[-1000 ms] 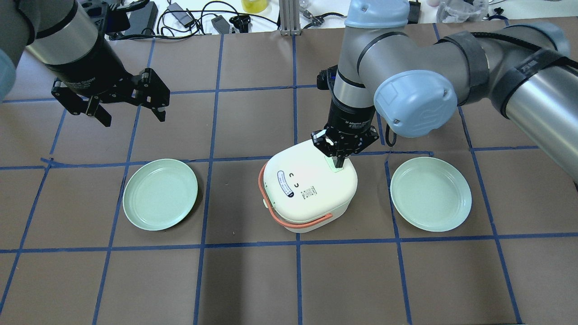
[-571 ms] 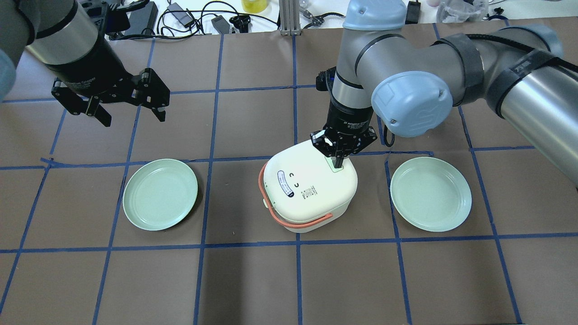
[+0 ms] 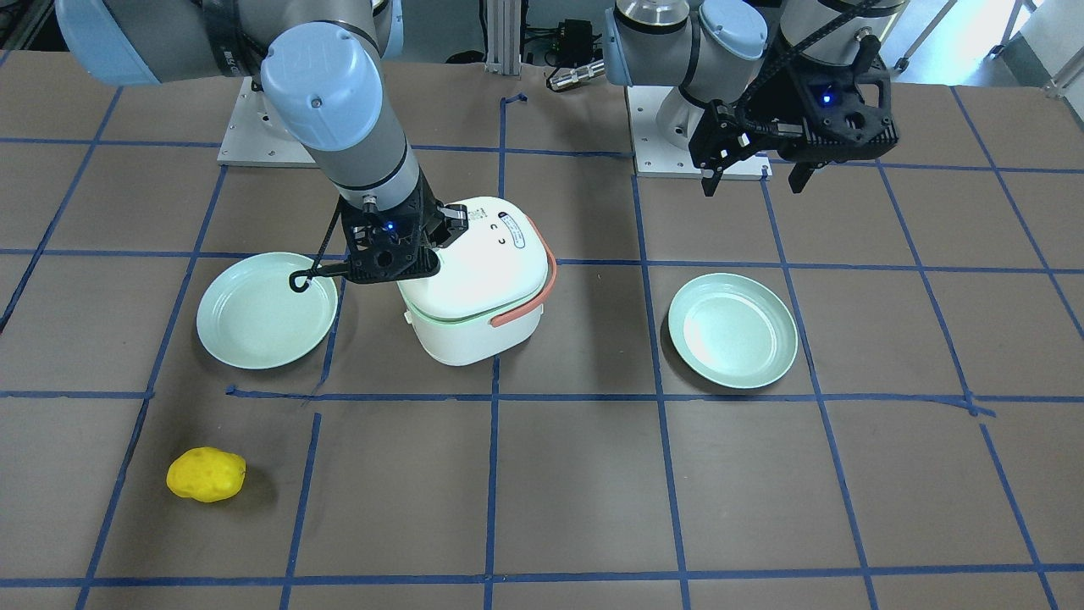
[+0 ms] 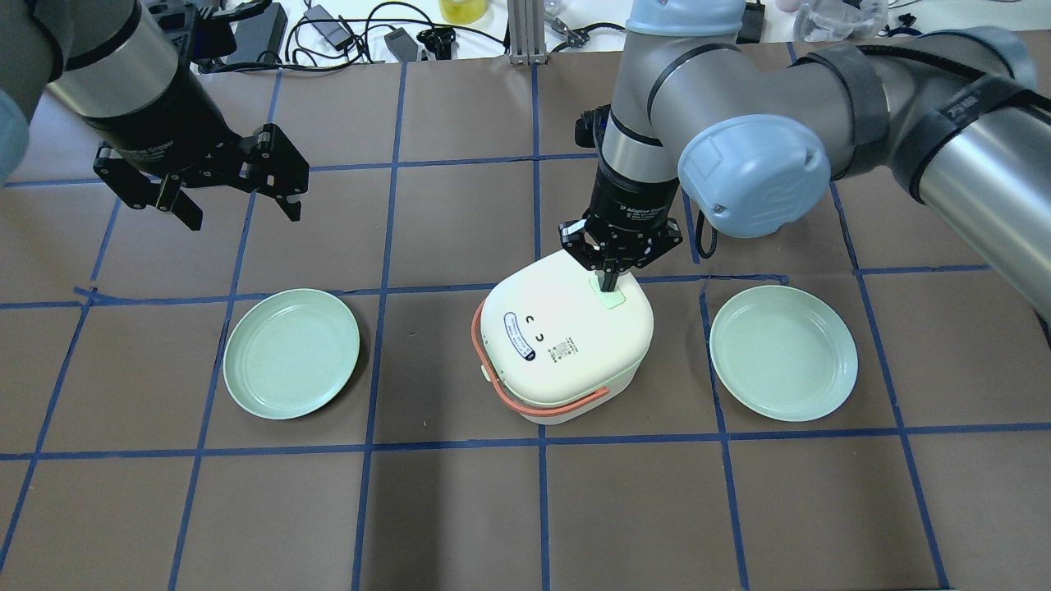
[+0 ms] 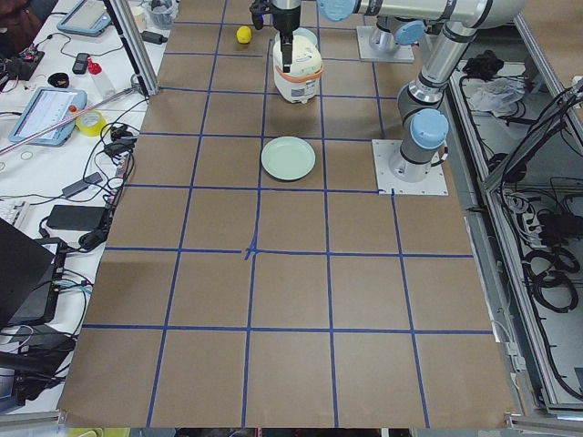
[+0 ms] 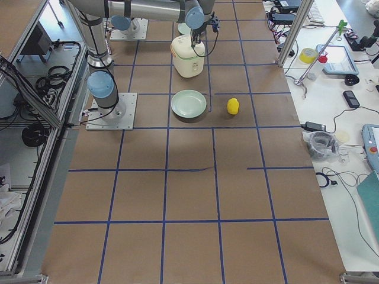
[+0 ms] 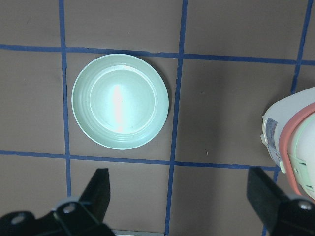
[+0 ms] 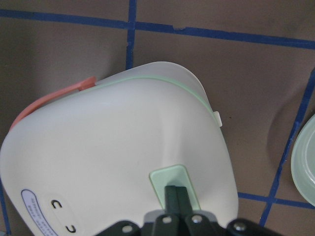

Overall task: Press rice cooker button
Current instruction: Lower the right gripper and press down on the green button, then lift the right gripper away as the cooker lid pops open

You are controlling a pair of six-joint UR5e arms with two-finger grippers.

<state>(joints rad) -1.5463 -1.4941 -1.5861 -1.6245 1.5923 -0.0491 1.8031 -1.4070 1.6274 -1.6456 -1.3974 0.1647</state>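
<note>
**Overhead exterior.** Rice cooker (image 4: 566, 345): white, rounded, coral carrying handle (image 4: 566, 404) lying along its body. It sits on the brown-papered worktop (image 4: 460, 509) between two pale green plates (image 4: 291, 353) (image 4: 784, 353), apart from both. The button (image 4: 613, 298) is a pale green rectangle near the lid's far edge. Right gripper (image 4: 608, 281): jaws pressed together, pointing down on the button. Left gripper (image 4: 242, 212): jaws spread, empty, well apart above bare worktop.

**Exterior front-facing.** The right wrist hides the button. A yellow lumpy object (image 3: 206, 475) lies well apart.

**Exterior left, exterior right.** The cooker is small and distant with an arm above it; no finer detail.

**Left wrist-mounted.** One plate below, the cooker's edge at the side, jaws wide.

**Right wrist-mounted.** The joined jaw tips overlap the button's near half; whether they touch it cannot be told.

**Handling, judged.** Stiff, smooth plastic shell, probably light, so liable to slide or rock. No grasp is needed: push with the closed tips on the button's middle, straight down. The handle is the place to take hold for lifting.
</note>
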